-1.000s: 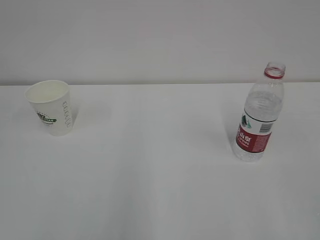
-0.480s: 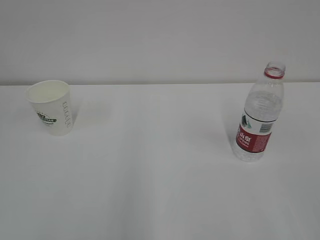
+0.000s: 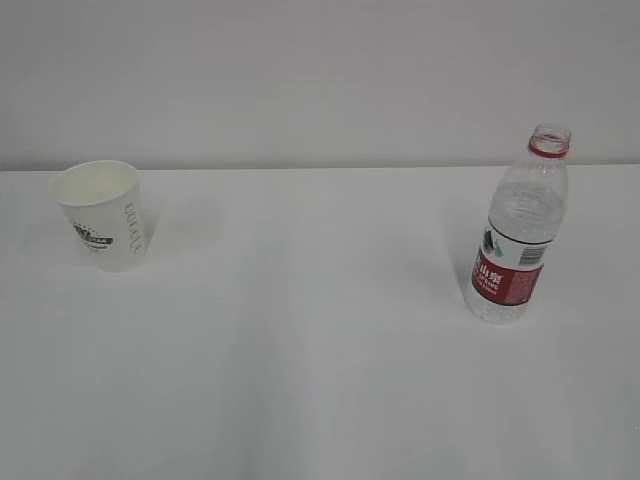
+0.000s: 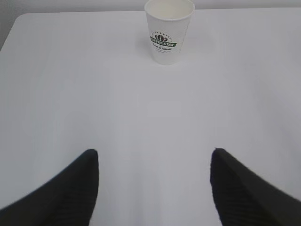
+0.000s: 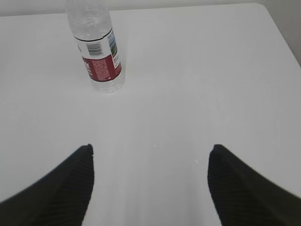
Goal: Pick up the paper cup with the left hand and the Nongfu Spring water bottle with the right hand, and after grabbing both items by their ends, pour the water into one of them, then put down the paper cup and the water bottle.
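Paper cup (image 3: 100, 214) upright, inside looks bare; uncapped bottle (image 3: 518, 230) upright; both arms' jaws spread, gripping nothing.

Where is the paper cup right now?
The paper cup stands upright at the table's far left in the exterior view, far from the water bottle on the right.

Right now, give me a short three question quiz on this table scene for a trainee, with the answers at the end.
1. True or false: the left gripper is closed around the paper cup.
2. Which stands taller on the table: A the paper cup, B the water bottle, C both equal?
3. Fill in: the bottle's mouth has no ____ on it.

Key
1. False. Both the left gripper and the right gripper are open with only bare table between their fingers.
2. B.
3. Cap; only the red neck ring shows.
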